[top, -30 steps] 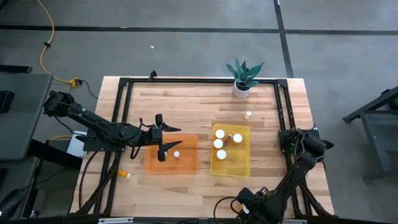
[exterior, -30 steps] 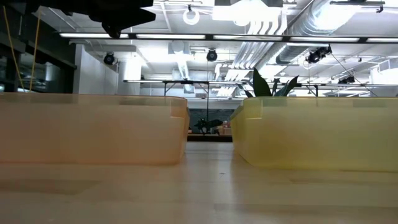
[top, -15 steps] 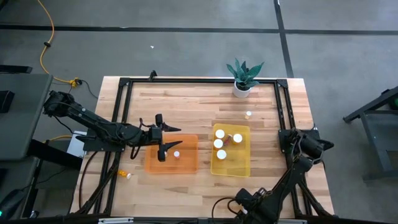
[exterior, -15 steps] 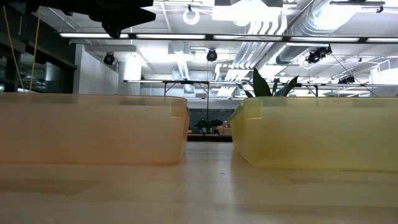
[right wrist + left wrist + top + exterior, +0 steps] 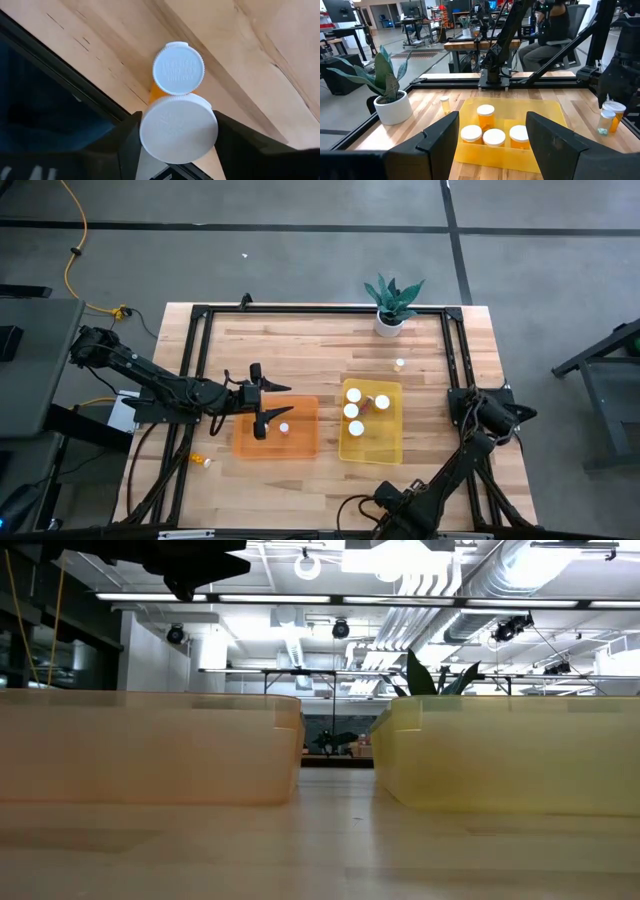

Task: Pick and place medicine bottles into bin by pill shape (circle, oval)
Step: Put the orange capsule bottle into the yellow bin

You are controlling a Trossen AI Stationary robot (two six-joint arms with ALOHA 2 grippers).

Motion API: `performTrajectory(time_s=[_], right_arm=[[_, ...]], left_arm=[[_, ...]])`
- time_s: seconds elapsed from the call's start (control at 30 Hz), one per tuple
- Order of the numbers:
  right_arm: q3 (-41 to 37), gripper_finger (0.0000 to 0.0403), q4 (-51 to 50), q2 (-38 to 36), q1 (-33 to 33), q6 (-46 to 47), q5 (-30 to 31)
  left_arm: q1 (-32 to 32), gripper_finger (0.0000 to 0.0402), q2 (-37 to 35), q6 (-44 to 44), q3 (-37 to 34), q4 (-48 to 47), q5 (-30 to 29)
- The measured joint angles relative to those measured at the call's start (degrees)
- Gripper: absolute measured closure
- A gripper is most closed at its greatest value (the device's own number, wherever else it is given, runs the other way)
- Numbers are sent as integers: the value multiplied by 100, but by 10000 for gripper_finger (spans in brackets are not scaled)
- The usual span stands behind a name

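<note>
Now | right tool [image 5: 178,131] closing around wide bottle [image 5: 178,129] at worktop's front edge, contact unclear | left tool [image 5: 492,136] hovering open, empty, sorting pending

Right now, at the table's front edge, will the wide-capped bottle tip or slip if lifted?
Probably stiff and light: the wide-capped bottle, under the right gripper, looks like hard plastic. Being smooth and round, it may slip. The narrower bottle stands close beside it, so it may get knocked over.

Two matte-black jointed robot arms [image 5: 160,385], black cabling along links; dark two-finger left gripper [image 5: 262,402]; right gripper's fingers [image 5: 127,145] blocky, black.
</note>
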Motion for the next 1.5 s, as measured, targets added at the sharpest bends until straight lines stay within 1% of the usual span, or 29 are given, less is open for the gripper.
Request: performTrajectory(time_s=[0.13, 0.3, 0.4, 0.5, 0.53, 0.6, 0.7, 0.8, 0.87, 0.9, 0.93, 1.0, 1.03, 1.1, 1.13, 1.2, 1.27, 1.4, 1.5], right_arm=[[2, 210, 0, -2, 1, -78, -37], [88, 206, -97, -2, 26, -402, -281], [331, 207, -100, -2, 72, -672, -406], [802, 207, -107, -2, 124, -1051, -267], [985, 207, -119, 0, 141, -1206, -117], [1448, 207, -262, 0, 160, -1652, 412], [2197, 207, -678, -2, 135, -2424, 1502], [2850, 207, -1517, -6, 66, -3070, 2733], [3114, 206, -2328, -11, -25, -3214, 3481], [3160, 206, -2665, -13, -94, -3146, 3705], [3133, 205, -2732, -21, -204, -3131, 3775], [2867, 204, -2456, -126, -452, -3606, 3648], [2746, 204, -2411, -147, -624, -3754, 3505], [2424, 204, -2589, -177, -953, -3739, 3110], [2201, 203, -2649, -179, -1109, -3721, 2873], [1616, 203, -2638, -172, -1432, -4022, 2352], [1093, 203, -2626, -197, -1691, -4308, 2057], [-40, 203, -2603, -476, -2027, -4538, 1897], [-850, 203, -2199, -923, -2200, -4490, 1761]], left_arm=[[0, 181, 0, 0, 0, 0, 0], [0, 181, 0, 0, 0, 0, 0], [0, 181, 0, 0, 0, 1, 0], [0, 181, 0, 0, 0, 0, 0], [0, 181, 0, -1, 0, 0, 0], [0, 181, 0, 0, 0, 2, 0], [-1, 181, 0, -2, 0, 2, 0], [-2, 181, 0, -7, 0, 2, 0], [-2, 181, 0, -7, 0, 2, 0], [-2, 181, 0, -4, 0, 2, 0], [-2, 181, 0, -7, 0, 2, 0], [-2, 181, 0, -5, 0, 6, 2], [-2, 181, -2, -5, 1, 8, 13], [-2, 181, 0, -5, 4, -7, 24], [-2, 181, 0, -7, 4, 5, 24], [-2, 181, 0, -5, 4, 13, 30], [-2, 181, 0, -5, 4, 6, 31], [-2, 181, -2, -4, 4, 8, 31], [-2, 181, -2, -4, 4, -7, 31]])
